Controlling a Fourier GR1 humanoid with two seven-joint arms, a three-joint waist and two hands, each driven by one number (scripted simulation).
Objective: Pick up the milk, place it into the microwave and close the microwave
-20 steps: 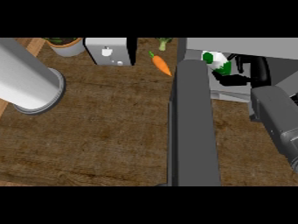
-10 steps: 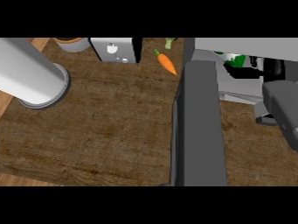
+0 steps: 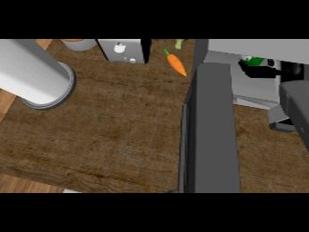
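Wooden counter (image 3: 117,131); right hand (image 3: 267,72) reaches into microwave (image 3: 250,54), fingers and milk's orientation unreadable.

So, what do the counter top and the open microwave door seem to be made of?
The counter top looks like dark brown wood with a matte finish: grain streaks run across it. The microwave door, standing open, looks like smooth grey metal or plastic; the even colour with no grain leaves that open.
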